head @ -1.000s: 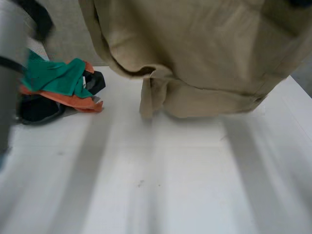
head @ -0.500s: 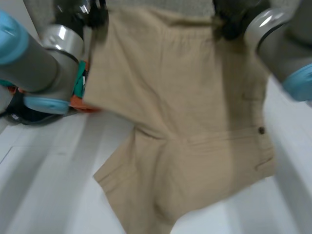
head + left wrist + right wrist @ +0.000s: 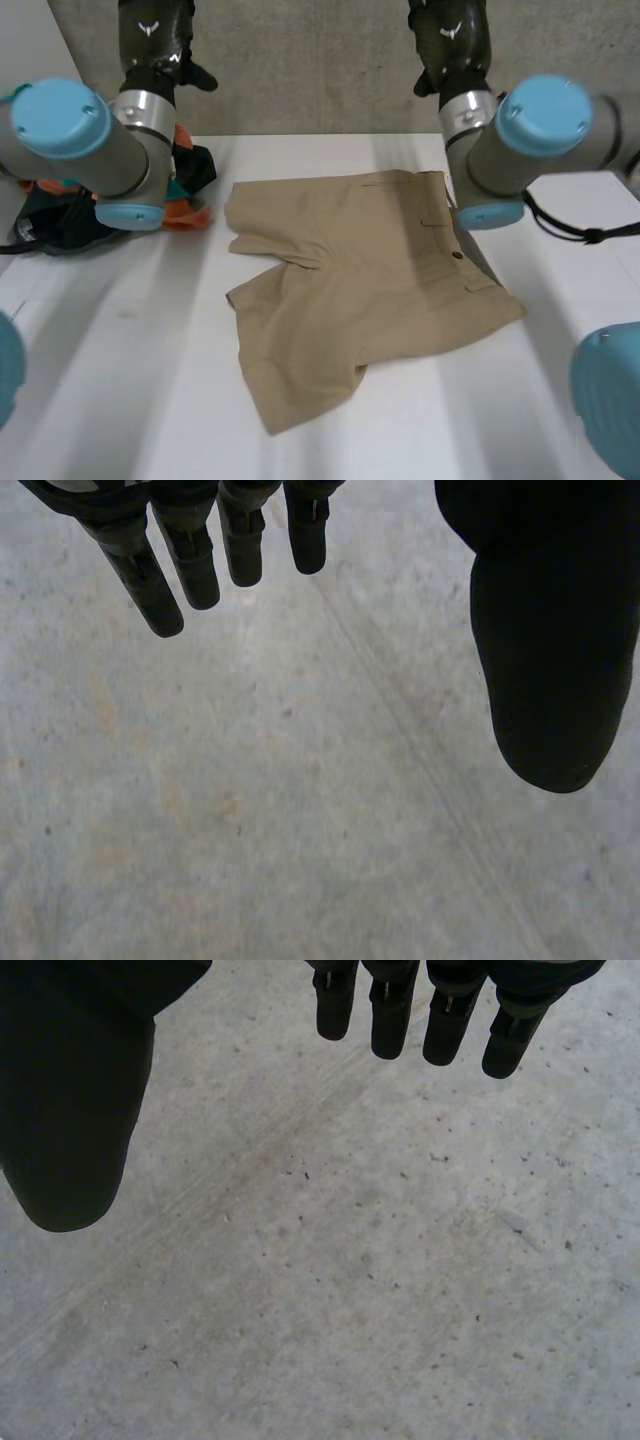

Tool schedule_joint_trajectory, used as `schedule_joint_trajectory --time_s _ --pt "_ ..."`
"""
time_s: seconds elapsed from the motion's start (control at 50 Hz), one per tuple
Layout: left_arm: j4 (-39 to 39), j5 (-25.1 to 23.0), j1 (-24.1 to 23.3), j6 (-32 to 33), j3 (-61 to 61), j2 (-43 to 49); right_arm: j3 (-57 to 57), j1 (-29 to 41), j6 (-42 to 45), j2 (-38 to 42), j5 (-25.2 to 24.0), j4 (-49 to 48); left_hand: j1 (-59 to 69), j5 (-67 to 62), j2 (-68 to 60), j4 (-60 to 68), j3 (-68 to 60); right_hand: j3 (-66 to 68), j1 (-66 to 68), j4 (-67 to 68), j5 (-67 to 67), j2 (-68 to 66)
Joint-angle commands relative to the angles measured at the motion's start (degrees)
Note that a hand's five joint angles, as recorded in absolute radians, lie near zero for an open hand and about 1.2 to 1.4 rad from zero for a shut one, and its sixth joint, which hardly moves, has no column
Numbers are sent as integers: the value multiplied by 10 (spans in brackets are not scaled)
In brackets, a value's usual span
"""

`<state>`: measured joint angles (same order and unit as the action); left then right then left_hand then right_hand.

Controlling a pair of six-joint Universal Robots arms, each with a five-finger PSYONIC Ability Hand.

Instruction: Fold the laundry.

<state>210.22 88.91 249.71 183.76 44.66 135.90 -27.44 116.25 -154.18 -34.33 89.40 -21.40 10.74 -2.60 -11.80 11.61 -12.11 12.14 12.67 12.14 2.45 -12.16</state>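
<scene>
Tan shorts (image 3: 365, 290) lie spread on the white table (image 3: 130, 380), waistband toward the far right, one leg reaching the near left. My left hand (image 3: 155, 35) is raised above the table's far left edge, apart from the cloth. In its wrist view the left hand (image 3: 545, 640) has straight fingers (image 3: 190, 555) and holds nothing, with grey wall behind. My right hand (image 3: 452, 35) is raised past the far edge, above the waistband side. The right hand (image 3: 70, 1090) also shows straight fingers (image 3: 445, 1010), empty.
A heap of other laundry (image 3: 185, 175), green, orange and black, sits at the table's far left, partly behind my left arm (image 3: 95, 150). My right arm (image 3: 520, 140) stands over the shorts' right edge. A grey wall (image 3: 310, 65) rises behind the table.
Both hands let go of the shorts, which dropped from hanging in the air to lying flat on the table. Both arms have moved down and back toward the wall.
</scene>
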Motion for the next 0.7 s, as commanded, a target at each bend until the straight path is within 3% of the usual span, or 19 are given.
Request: schedule_joint_trajectory --time_s 0.02,0.14,0.24,0.36,0.44,0.56,0.7 --pt "-4 -3 -35 1 158 -138 -65 -5 5 -136 -19 206 -5 24 16 -14 19 -21 -27 -21 -25 22" --pt "-74 -4 -74 3 310 -255 -141 -16 13 -212 -47 354 12 7 -1 3 2 -21 -27 -21 -25 22" --pt "-189 -5 -112 4 434 -332 -264 -63 64 -268 -89 455 176 -157 -165 167 -162 -21 -27 -21 -25 22" --pt "-264 -5 -182 4 552 -347 -407 -105 132 -311 -131 504 368 -349 -357 359 -354 112 107 112 109 -112" --pt "-268 -4 -220 3 609 -339 -509 -146 189 -320 -145 494 393 -375 -383 385 -380 190 184 190 186 -189" --pt "-238 -2 -230 3 640 -280 -623 -182 236 -321 -180 387 385 -366 -374 376 -371 295 290 296 292 -295" --pt "-170 3 -224 5 626 -237 -691 -190 233 -315 -206 228 365 -346 -354 356 -351 217 212 217 214 -217"
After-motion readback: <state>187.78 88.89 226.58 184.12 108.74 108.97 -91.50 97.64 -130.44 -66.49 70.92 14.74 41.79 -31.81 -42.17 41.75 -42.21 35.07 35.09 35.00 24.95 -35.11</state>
